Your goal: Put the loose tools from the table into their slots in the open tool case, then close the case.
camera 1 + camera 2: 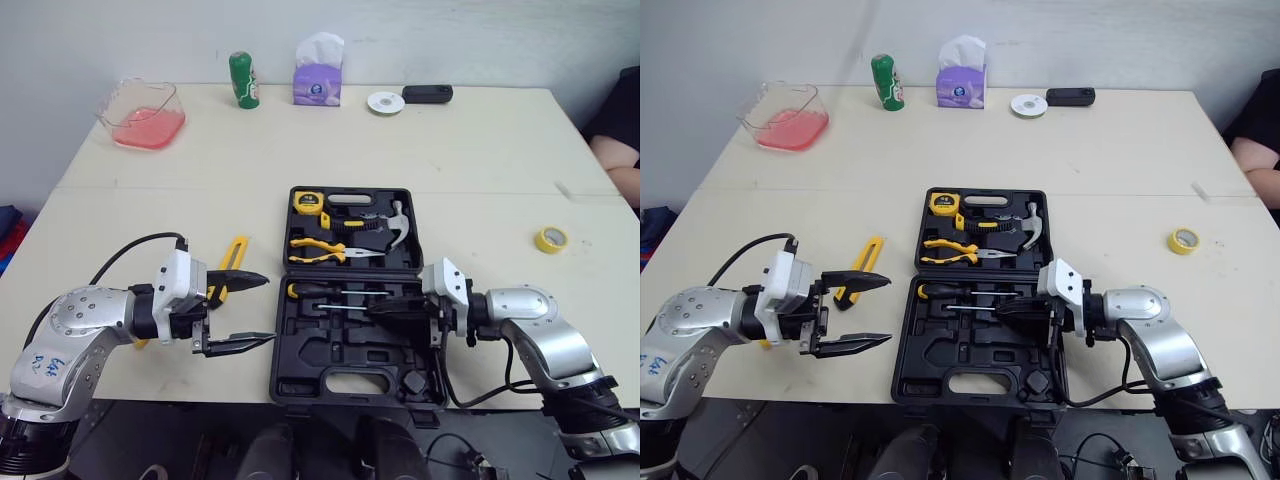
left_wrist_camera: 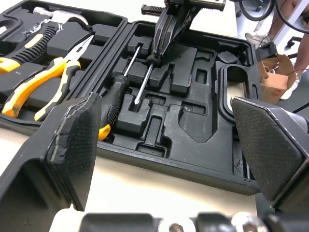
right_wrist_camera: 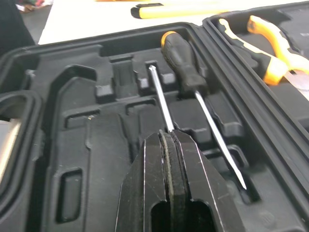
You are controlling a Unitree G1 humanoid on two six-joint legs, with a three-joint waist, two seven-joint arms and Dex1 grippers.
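The pale worktop point(image 1: 450, 170) carries the open tool case point(image 1: 330, 362) at its near middle, lid half lying flat on the far side. The lid half already holds a hammer point(image 1: 395, 225), yellow-handled pliers point(image 1: 315, 250) and a tape measure point(image 1: 307, 202).

The right tool point(image 1: 375, 309) reaches in over the near half, its two fingers pressed together on a thin screwdriver point(image 3: 161, 104). The shaft runs out from between them and lies along a moulded groove. Just beside it a second screwdriver point(image 3: 182, 58), black-handled with an orange end, is already in its own slot. The left tool point(image 1: 268, 310) hangs spread wide and empty above the worktop, just left of the case.

The step in hand looks like seating the thin screwdriver. The next move probably calls for pressing it down until it sits flush, then parting the fingers and backing out without dragging it free.

One of the loose pieces that remain is a yellow tool point(image 1: 234, 255) on the worktop, just beyond the left tool and near the case's left edge. I cannot tell what it is. It likely goes in next, before the lid is folded shut.
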